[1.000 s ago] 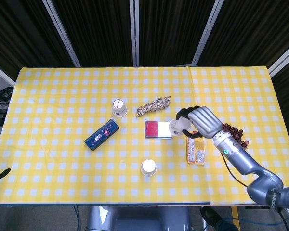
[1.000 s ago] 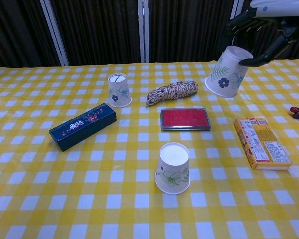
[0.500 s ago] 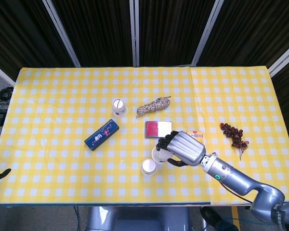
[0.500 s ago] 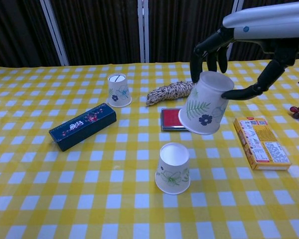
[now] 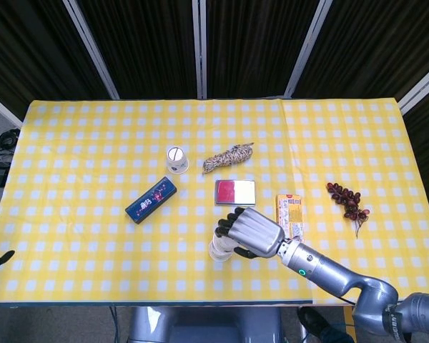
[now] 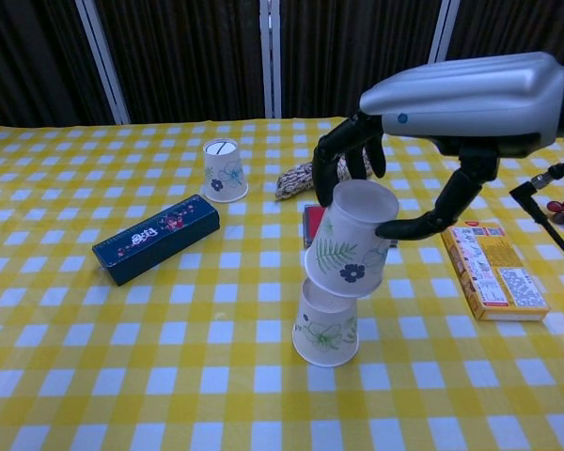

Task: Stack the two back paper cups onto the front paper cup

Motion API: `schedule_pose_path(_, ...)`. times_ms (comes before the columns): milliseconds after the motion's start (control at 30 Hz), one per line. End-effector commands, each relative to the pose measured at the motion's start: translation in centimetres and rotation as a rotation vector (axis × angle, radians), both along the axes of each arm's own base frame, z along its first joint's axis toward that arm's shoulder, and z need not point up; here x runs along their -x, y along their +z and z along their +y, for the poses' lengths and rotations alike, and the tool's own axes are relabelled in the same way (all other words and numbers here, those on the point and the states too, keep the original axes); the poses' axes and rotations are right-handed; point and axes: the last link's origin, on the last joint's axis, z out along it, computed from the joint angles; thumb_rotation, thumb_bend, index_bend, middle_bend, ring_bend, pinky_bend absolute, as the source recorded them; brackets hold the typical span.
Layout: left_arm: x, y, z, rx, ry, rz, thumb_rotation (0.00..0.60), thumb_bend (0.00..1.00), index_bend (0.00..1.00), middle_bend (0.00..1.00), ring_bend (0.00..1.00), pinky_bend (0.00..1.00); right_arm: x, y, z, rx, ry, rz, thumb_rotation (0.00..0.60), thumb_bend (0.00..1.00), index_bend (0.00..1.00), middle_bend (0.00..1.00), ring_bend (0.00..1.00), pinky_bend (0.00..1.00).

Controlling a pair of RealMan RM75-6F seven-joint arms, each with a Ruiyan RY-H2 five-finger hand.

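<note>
My right hand (image 6: 451, 103) (image 5: 250, 232) grips an upside-down paper cup (image 6: 351, 240) with leaf print and holds it tilted over the front paper cup (image 6: 324, 329), its rim overlapping the top of that cup. In the head view the front cup (image 5: 218, 251) is mostly covered by the hand. The other back paper cup (image 6: 224, 170) (image 5: 176, 159) stands upside down at the back left. Only a dark fingertip of my left hand (image 5: 0, 259) shows at the left edge, away from all cups.
A dark blue box (image 6: 156, 239) lies left of centre. A coil of rope (image 6: 310, 175) and a red-topped tin (image 5: 234, 192) sit behind the front cup. A yellow packet (image 6: 493, 269) and dark grapes (image 5: 347, 201) lie to the right.
My right hand has carried the held cup forward and down from above the red tin until it sits over the front cup. The back left cup has not moved.
</note>
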Motion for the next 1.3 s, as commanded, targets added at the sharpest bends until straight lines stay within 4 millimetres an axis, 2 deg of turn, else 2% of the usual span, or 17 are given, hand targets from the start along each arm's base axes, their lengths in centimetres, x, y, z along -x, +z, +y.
schedule_pose_path(33, 0.0, 0.0, 0.0, -0.001, -0.002, 0.001, 0.6, 0.0, 0.0, 0.0, 0.0, 0.0, 0.0, -0.3, 0.1, -0.003, 0.001, 0.005, 0.6, 0.39, 0.44, 0.44, 0.42, 0.43)
schedule_pose_path(667, 0.1, 0.2, 0.0, -0.007, 0.005, -0.002, 0.6, 0.0, 0.0, 0.0, 0.0, 0.0, -0.1, -2.4, 0.9, -0.002, 0.048, 0.033, 0.6, 0.37, 0.42, 0.42, 0.42, 0.43)
schedule_pose_path(733, 0.1, 0.2, 0.0, -0.008, 0.005, -0.003, 0.6, 0.0, 0.0, 0.0, 0.0, 0.0, 0.1, -2.5, 1.0, -0.005, 0.049, 0.047, 0.6, 0.31, 0.36, 0.35, 0.38, 0.41)
schedule_pose_path(800, 0.2, 0.2, 0.0, -0.009, 0.005, -0.003, 0.6, 0.0, 0.0, 0.0, 0.0, 0.0, 0.2, -2.5, 1.1, -0.01, 0.046, 0.058, 0.6, 0.2, 0.23, 0.21, 0.25, 0.32)
schedule_pose_path(900, 0.1, 0.2, 0.0, -0.009, 0.004, -0.003, 0.6, 0.0, 0.0, 0.0, 0.0, 0.0, 0.4, -2.4, 1.1, -0.014, 0.039, 0.081, 0.6, 0.08, 0.06, 0.06, 0.09, 0.2)
schedule_pose_path(967, 0.1, 0.2, 0.0, -0.009, 0.005, -0.003, 0.6, 0.0, 0.0, 0.0, 0.0, 0.0, 0.5, -2.3, 1.2, -0.019, 0.028, 0.1, 0.6, 0.03, 0.02, 0.02, 0.04, 0.16)
schedule_pose_path(1167, 0.2, 0.2, -0.1, -0.008, 0.006, -0.003, 0.6, 0.0, 0.0, 0.0, 0.0, 0.0, 1.2, -1.4, 1.5, 0.019, 0.03, 0.136, 0.6, 0.02, 0.0, 0.0, 0.01, 0.13)
schedule_pose_path(1300, 0.2, 0.3, 0.0, -0.011, 0.008, -0.002, 0.6, 0.0, 0.0, 0.0, 0.0, 0.0, 2.9, -0.2, 1.6, 0.096, 0.051, 0.165, 0.6, 0.0, 0.0, 0.0, 0.0, 0.07)
